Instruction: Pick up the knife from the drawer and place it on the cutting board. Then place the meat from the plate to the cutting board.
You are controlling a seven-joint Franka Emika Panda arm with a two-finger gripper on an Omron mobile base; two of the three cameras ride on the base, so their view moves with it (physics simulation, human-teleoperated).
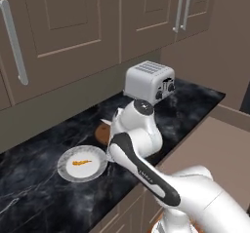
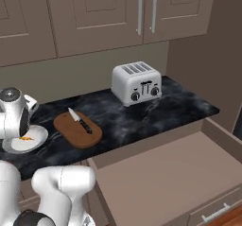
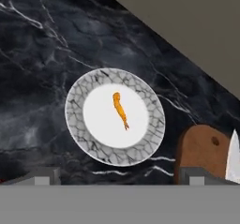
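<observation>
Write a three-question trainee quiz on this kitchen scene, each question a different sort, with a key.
1. True or false: the knife lies on the cutting board.
2. Multiple choice: the meat is on (a) the cutting board, (b) the plate, (c) the drawer.
3. Fill in: the claw hangs above the plate with its jaws ____.

Key: 1 true; 2 b; 3 open.
</observation>
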